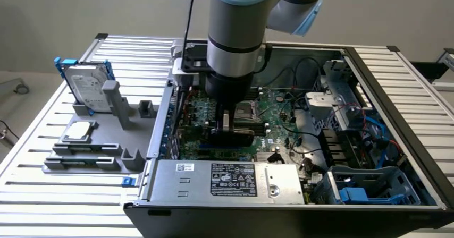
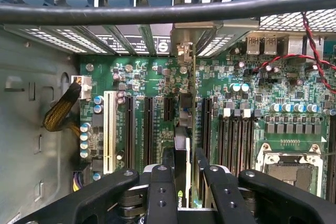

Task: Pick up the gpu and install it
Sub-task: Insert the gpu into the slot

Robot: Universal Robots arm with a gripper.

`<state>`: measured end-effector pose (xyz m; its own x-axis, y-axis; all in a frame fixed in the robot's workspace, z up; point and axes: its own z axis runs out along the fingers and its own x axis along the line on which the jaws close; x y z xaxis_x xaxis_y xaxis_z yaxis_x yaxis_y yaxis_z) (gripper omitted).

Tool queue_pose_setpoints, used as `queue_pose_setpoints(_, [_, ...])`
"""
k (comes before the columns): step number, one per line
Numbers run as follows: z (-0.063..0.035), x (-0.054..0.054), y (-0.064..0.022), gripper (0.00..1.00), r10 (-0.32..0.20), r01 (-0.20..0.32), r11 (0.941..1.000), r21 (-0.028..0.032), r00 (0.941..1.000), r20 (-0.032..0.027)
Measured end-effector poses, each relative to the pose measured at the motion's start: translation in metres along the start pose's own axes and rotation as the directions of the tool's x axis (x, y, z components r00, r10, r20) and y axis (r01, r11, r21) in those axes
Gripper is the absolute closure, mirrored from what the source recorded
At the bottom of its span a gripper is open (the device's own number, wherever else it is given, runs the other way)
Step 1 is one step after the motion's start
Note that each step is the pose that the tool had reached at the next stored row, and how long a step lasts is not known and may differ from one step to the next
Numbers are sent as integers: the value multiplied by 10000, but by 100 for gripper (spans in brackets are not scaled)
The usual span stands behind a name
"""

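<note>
Green circuit-board motherboard (image 2: 294,85): it lay flat on the floor of the open black computer case (image 1: 397,89).
Gripper (image 2: 185,161): its black fingers (image 2: 160,192) were pinching the gpu, one pressed on each flat face.
Gpu (image 2: 182,121): the thin card with black cover and green board stood on edge, low over the black expansion slots (image 2: 148,124) beside a long white slot (image 2: 110,129). I couldn't tell whether it was seated.
Exterior view alone: the grey-and-blue arm (image 1: 234,36) dropped straight into the case. A silver hard drive in a blue frame (image 1: 86,84) stood upright on a grey parts tray (image 1: 106,150), well apart from the case.
Wrist view alone: the card edge-on, and the silver processor socket (image 2: 289,169).
Long axis: level, running from the fingers towards the perforated case wall (image 2: 131,38), the exterior view's left. The silver bracket end (image 2: 184,51) was nearest that wall.
</note>
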<state>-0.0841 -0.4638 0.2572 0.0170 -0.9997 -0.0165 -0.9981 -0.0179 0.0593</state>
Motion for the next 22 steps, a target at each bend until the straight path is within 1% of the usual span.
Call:
queue_pose_setpoints(3, [6, 0, 2, 74, 0, 0, 10000, -1, 10000, 19])
queue_pose_setpoints(11, [15, 0, 10, 74, -5, 5, 10000, -1, 9999, 113])
queue_pose_setpoints(15, [26, 1, 13, 74, -8, 8, 10000, -1, 9999, 136])
queue_pose_setpoints(21, [35, 0, 14, 74, -9, 9, 10000, 1, 9999, 153])
queue_pose_setpoints(22, [39, -3, 15, 73, -9, 8, 10000, 2, 9999, 172])
